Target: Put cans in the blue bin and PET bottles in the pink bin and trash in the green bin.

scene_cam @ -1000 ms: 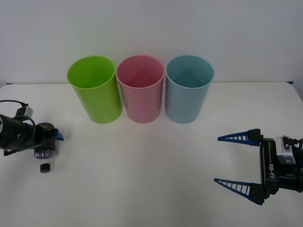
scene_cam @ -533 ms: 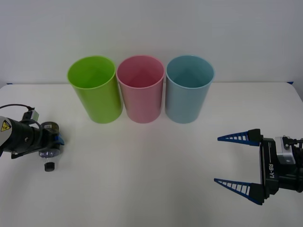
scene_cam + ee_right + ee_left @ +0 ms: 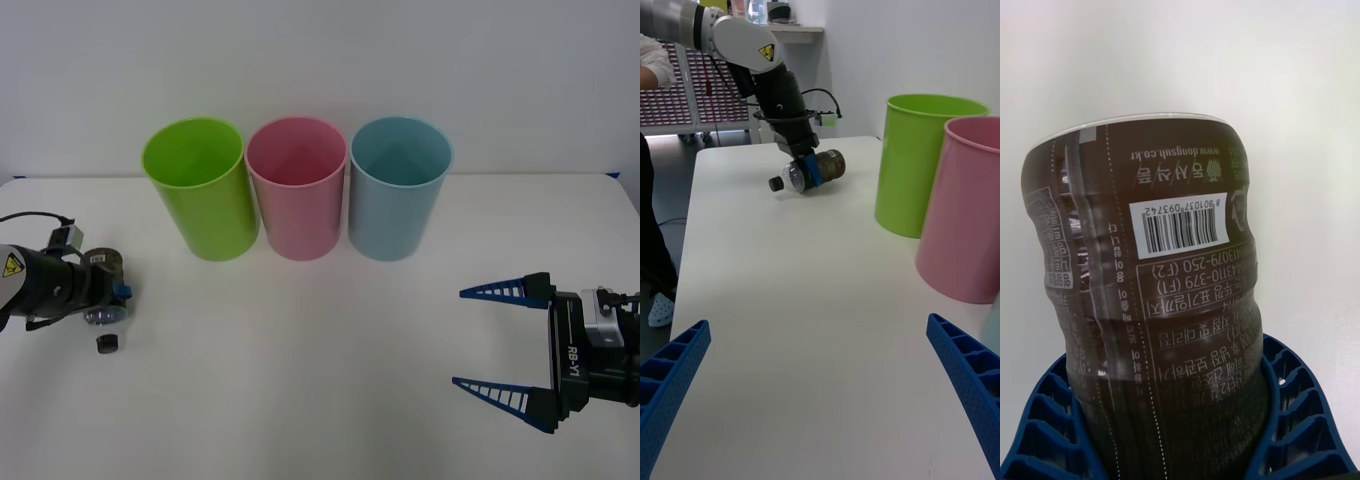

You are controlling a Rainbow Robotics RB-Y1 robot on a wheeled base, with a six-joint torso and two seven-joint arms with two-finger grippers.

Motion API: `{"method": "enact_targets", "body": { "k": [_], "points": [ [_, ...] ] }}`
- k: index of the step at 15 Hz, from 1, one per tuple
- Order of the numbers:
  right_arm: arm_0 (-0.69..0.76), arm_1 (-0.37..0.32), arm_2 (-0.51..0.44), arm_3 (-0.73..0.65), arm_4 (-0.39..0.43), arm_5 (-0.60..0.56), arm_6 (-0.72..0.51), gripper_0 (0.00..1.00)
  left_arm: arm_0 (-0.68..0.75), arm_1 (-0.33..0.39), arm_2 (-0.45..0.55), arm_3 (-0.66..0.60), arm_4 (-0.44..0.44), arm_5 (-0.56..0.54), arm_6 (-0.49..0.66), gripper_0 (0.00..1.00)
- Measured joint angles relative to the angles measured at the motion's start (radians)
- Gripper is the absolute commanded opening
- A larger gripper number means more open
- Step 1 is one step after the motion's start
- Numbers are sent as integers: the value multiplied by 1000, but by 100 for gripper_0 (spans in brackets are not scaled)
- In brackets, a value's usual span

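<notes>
The PET bottle (image 3: 103, 318) has a dark brown label and a black cap (image 3: 106, 343). It lies sideways, low over the table's far left, with my left gripper (image 3: 108, 296) shut on its body. In the left wrist view the blue fingers (image 3: 1300, 409) hug the labelled bottle (image 3: 1157, 270). The right wrist view shows the same bottle (image 3: 827, 166), cap toward the table's front edge. The green bin (image 3: 200, 200), the pink bin (image 3: 297, 200) and the blue bin (image 3: 400, 200) stand upright in a row at the back. My right gripper (image 3: 460, 337) hovers open at the right, holding nothing.
The three bins touch or nearly touch one another. White table (image 3: 300, 380) stretches bare between the two arms. The green bin (image 3: 921, 161) stands a short way from the held bottle, with the pink bin (image 3: 966, 217) beside it.
My left gripper has shifted slightly toward the back of the table with the bottle. The right arm has not moved.
</notes>
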State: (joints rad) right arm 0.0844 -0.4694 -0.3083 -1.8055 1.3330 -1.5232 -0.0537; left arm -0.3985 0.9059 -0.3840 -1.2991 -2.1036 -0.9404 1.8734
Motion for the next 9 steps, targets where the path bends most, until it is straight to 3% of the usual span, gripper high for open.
{"method": "enact_targets", "body": {
  "k": [4,9],
  "points": [
    [0,0,0,0,0,0,0,100,12,12,14,0,56,117,-194,0],
    [0,0,0,0,0,0,0,100,105,16,156,0,362,147,-675,0]
  ]
}}
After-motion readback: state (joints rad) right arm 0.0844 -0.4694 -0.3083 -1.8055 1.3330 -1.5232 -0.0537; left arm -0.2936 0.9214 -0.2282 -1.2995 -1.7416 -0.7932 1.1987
